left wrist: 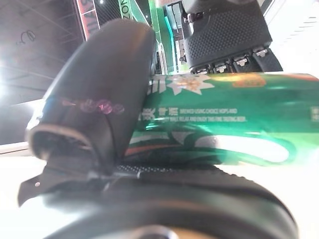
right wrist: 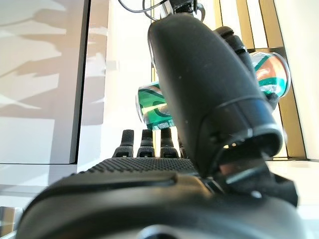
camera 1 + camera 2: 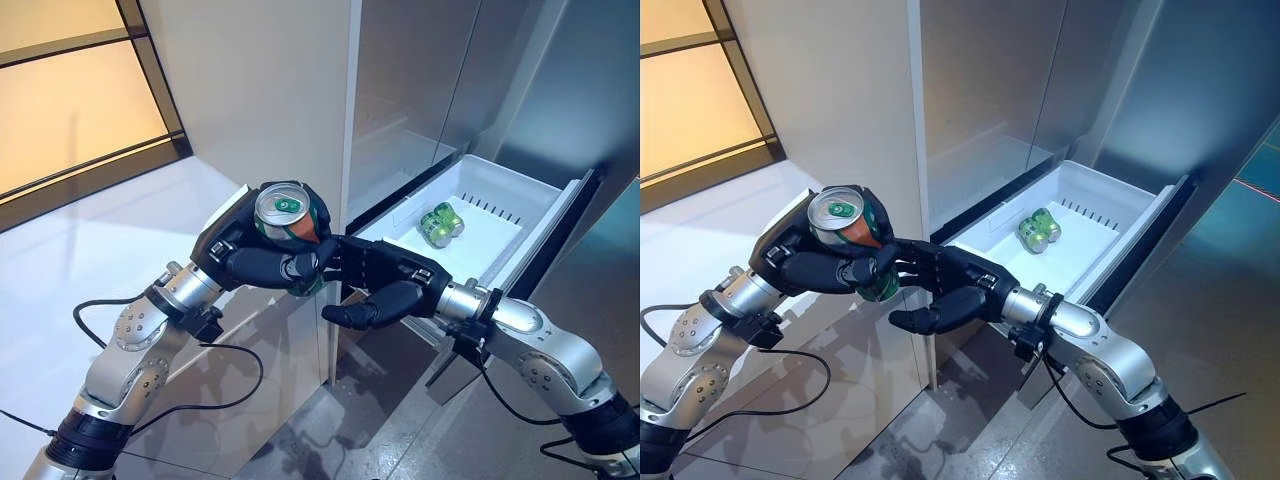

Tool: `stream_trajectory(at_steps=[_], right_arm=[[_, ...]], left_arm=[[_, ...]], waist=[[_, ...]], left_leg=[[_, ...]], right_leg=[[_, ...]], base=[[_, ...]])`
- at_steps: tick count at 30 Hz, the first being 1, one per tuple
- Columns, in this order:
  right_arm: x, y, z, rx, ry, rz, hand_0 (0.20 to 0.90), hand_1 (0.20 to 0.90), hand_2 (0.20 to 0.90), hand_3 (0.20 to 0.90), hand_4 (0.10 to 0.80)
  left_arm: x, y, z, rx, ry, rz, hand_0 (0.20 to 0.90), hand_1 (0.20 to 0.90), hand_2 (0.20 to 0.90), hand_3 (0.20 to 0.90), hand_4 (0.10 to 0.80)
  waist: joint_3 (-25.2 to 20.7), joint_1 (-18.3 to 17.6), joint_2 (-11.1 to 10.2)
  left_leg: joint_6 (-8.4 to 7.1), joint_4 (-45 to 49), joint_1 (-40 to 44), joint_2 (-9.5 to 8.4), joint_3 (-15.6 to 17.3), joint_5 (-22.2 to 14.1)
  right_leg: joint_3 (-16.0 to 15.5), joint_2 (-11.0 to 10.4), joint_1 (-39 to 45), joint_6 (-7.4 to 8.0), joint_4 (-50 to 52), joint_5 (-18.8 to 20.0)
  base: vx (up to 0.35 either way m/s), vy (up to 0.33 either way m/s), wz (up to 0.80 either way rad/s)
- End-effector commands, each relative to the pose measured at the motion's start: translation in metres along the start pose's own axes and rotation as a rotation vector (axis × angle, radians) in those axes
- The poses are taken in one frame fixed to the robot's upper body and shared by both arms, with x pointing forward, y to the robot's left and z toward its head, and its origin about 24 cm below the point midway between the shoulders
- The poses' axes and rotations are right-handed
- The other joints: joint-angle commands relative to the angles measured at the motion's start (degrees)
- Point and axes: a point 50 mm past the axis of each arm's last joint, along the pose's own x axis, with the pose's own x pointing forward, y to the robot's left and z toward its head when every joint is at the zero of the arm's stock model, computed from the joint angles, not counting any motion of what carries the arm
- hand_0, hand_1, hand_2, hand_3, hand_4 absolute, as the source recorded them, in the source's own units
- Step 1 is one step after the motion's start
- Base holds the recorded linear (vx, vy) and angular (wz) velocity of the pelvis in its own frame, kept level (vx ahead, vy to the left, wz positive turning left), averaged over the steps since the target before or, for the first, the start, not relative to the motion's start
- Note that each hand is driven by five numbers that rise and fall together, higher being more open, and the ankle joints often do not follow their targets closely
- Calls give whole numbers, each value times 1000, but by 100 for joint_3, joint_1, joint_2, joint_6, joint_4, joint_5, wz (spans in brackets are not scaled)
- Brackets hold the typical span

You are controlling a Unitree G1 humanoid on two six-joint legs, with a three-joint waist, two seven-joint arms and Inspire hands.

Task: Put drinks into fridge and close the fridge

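Note:
My left hand (image 3: 250, 262) is shut on a green can (image 3: 284, 214) and holds it upright in the air, in front of the fridge's left edge. The can also shows in the left wrist view (image 1: 224, 119), clamped between thumb and fingers. My right hand (image 3: 392, 276) is open beside it, its straight fingers reaching to the can's lower part and its thumb below. In the right wrist view the can (image 2: 157, 110) lies just past the fingers. The fridge's white drawer (image 3: 520, 186) stands pulled out to the right, with green cans (image 3: 441, 225) lying in it.
The grey fridge front (image 3: 420, 80) rises behind the drawer. A pale cabinet side (image 3: 250, 90) stands to its left, above a white counter (image 3: 80, 250). The drawer's dark front panel (image 3: 565, 225) juts out towards the right arm.

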Motion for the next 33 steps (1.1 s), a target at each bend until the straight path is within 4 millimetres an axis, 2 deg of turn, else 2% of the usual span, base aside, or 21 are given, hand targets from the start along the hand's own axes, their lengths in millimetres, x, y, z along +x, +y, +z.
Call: stream_trajectory(at_steps=[1, 13, 25, 33], right_arm=[[25, 37, 53, -22, -246, 273, 900, 900, 900, 900, 800], [43, 60, 35, 245, -182, 357, 900, 900, 900, 900, 800], [51, 75, 45, 313, -224, 404, 900, 900, 900, 900, 800], [59, 89, 47, 325, -220, 465, 900, 900, 900, 900, 800]], left_arm=[[41, -16, 61, 10, -322, -160, 300, 300, 300, 200, 100], [51, -34, 55, -71, -330, -216, 300, 300, 300, 200, 100], [57, -43, 47, -151, -311, -234, 300, 300, 300, 200, 100], [64, -57, 33, -317, -263, -285, 300, 300, 300, 200, 100]], waist=[[-552, -10, -205], [-528, -2, -189], [-505, -11, -183], [-508, -21, -183]], left_leg=[[192, -20, 20, -213, 273, -126], [218, -20, 91, -219, 293, -167], [236, -20, 125, -225, 324, -162], [256, -20, 143, -229, 329, -155]], right_leg=[[273, -114, 33, 188, 23, 158], [293, -119, 93, 203, 23, 129], [336, -115, 110, 202, 29, 135], [391, -84, 102, 183, 41, 143]], base=[[0, 0, 0], [10, 2, -2], [8, 2, -2], [0, 0, 0]])
